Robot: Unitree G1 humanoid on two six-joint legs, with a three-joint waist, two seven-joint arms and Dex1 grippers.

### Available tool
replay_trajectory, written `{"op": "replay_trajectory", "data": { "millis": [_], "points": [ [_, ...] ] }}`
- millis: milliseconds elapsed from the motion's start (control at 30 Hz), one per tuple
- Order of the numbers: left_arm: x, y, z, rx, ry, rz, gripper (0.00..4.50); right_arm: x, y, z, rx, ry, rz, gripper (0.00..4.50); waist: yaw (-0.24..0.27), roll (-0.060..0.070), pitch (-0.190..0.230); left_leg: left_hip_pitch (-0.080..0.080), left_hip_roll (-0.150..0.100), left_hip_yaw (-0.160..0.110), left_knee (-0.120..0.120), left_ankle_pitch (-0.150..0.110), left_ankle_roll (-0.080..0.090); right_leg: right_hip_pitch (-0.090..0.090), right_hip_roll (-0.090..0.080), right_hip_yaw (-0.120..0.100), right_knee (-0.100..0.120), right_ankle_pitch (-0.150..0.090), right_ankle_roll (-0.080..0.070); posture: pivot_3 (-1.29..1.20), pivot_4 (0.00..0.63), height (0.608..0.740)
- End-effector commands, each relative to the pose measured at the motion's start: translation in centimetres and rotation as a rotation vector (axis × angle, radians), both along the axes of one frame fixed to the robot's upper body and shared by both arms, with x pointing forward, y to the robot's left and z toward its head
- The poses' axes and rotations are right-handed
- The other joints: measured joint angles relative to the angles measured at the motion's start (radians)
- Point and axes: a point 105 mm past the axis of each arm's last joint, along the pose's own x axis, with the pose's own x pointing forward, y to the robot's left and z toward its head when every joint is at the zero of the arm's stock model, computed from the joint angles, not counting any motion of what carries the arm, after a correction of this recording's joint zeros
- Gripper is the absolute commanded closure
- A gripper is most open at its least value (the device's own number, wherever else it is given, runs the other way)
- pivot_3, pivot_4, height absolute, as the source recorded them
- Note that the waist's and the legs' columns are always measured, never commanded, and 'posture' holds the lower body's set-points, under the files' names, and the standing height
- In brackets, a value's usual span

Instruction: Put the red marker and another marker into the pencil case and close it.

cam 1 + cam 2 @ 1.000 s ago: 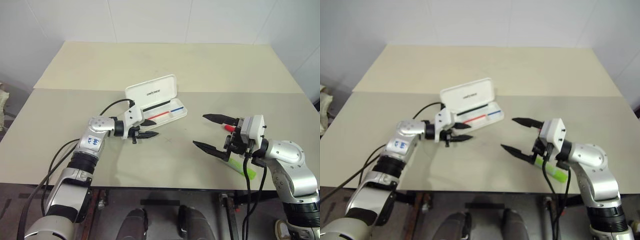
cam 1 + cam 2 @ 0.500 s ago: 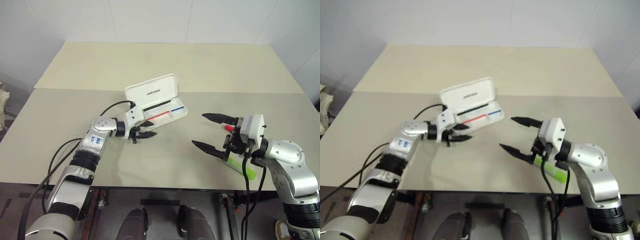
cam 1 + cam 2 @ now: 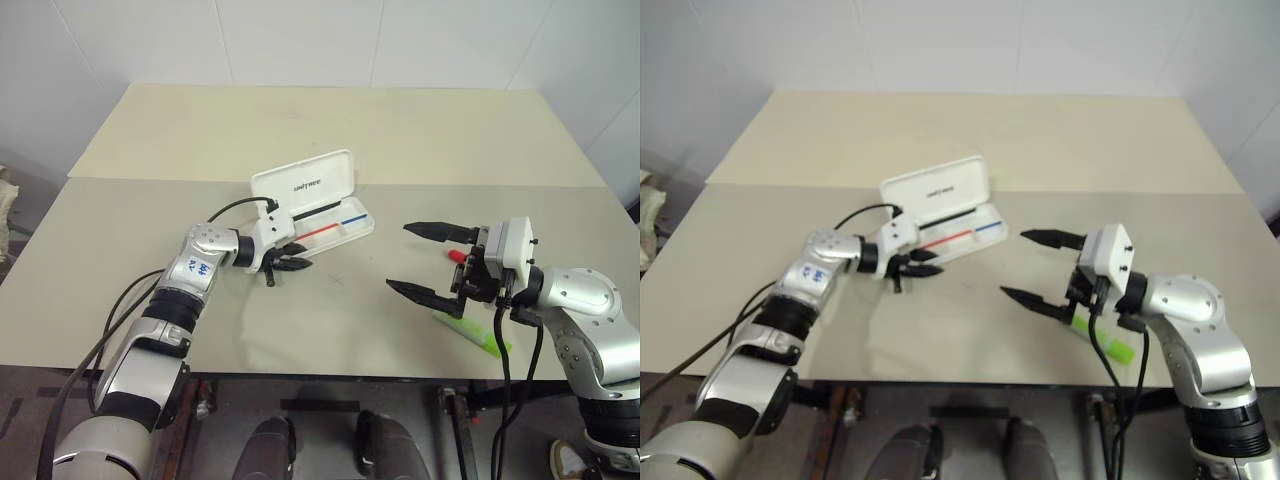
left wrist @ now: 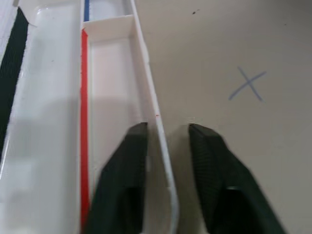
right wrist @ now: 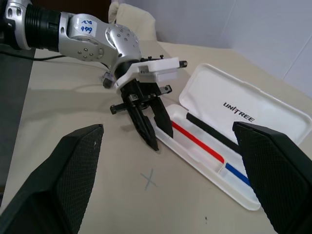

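Since a second ago my left hand (image 4: 163, 146) has narrowed its fingers astride the front wall of the open white hard-plastic pencil case (image 3: 318, 205) on the beige worktop (image 3: 330, 130), while my right hand (image 3: 428, 262) hangs wide open over the lime-green highlighter (image 3: 474, 334) and red-capped marker (image 3: 457, 256).

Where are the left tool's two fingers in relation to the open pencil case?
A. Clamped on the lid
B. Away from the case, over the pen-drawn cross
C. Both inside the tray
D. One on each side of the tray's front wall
D: in the left wrist view the left tool straddles the front wall of the pencil case, one finger inside the tray and the other outside over the table.
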Motion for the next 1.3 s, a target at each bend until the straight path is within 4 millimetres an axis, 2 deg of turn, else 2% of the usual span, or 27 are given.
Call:
{"op": "replay_trajectory", "data": {
  "millis": [33,67,233,400,667,833,1267,1300],
  "points": [
    [-0.8,0.0,-1.6,0.08,0.051,-0.052,4.36,-0.6,0.2,1.6,-0.003,-0.06,0.025,0.0,0.0,0.0,0.0,0.0,0.0,0.0,0.0,0.0,0.0,0.0,0.0,0.0,0.0,0.0,0.0,0.0,0.15,0.74],
    [-0.9,0.0,-1.6,0.08,0.051,-0.062,4.49,-0.6,0.2,1.6,-0.004,-0.061,0.026,0.0,0.0,0.0,0.0,0.0,0.0,0.0,0.0,0.0,0.0,0.0,0.0,0.0,0.0,0.0,0.0,0.0,0.15,0.74],
    [-1.5,-0.1,-2.2,0.118,0.029,-0.115,4.49,-0.5,0.1,1.9,-0.012,-0.064,0.029,0.0,0.001,0.0,0.0,0.0,0.0,0.0,0.0,-0.001,0.001,0.0,0.0,0.0,0.0,0.0,0.0,0.0,0.15,0.74],
    [-2.3,-1.1,-1.4,0.078,0.007,-0.18,4.49,-0.4,0.0,1.9,-0.02,-0.06,0.03,0.0,0.0,0.0,0.0,0.0,0.0,0.0,0.0,-0.001,0.001,0.0,0.0,0.0,-0.001,0.0,0.0,0.0,0.15,0.74],
    [-4.8,-2.1,-0.1,0.085,-0.008,-0.305,4.49,-0.3,0.1,1.7,-0.024,-0.05,0.038,0.0,0.001,0.0,0.0,-0.002,-0.001,0.002,0.0,-0.003,0.003,0.0,0.0,0.001,-0.001,0.0,0.001,0.0,0.15,0.74],
    [-6.5,-2.1,-0.4,0.116,0.007,-0.355,4.49,-0.3,0.3,1.5,-0.016,-0.041,0.046,0.0,0.0,0.0,0.0,-0.002,0.0,0.002,0.001,-0.004,0.004,0.0,0.0,0.001,0.0,0.0,0.001,0.0,0.15,0.74],
    [-6.8,-2.3,-0.9,0.084,0.097,-0.284,4.49,-0.6,0.4,1.3,-0.012,-0.031,0.05,0.0,0.0,0.0,0.0,-0.001,0.0,0.002,0.004,-0.004,0.004,0.0,0.0,0.002,-0.001,0.0,0.001,0.0,0.15,0.74],
    [-6.7,-2.4,-0.7,0.081,0.093,-0.283,3.95,-0.5,0.4,1.3,-0.011,-0.031,0.05,0.0,0.0,0.0,0.0,-0.001,0.0,0.002,0.004,-0.004,0.004,0.0,0.0,0.002,-0.001,0.0,0.001,0.0,0.15,0.74]
  ]
}}
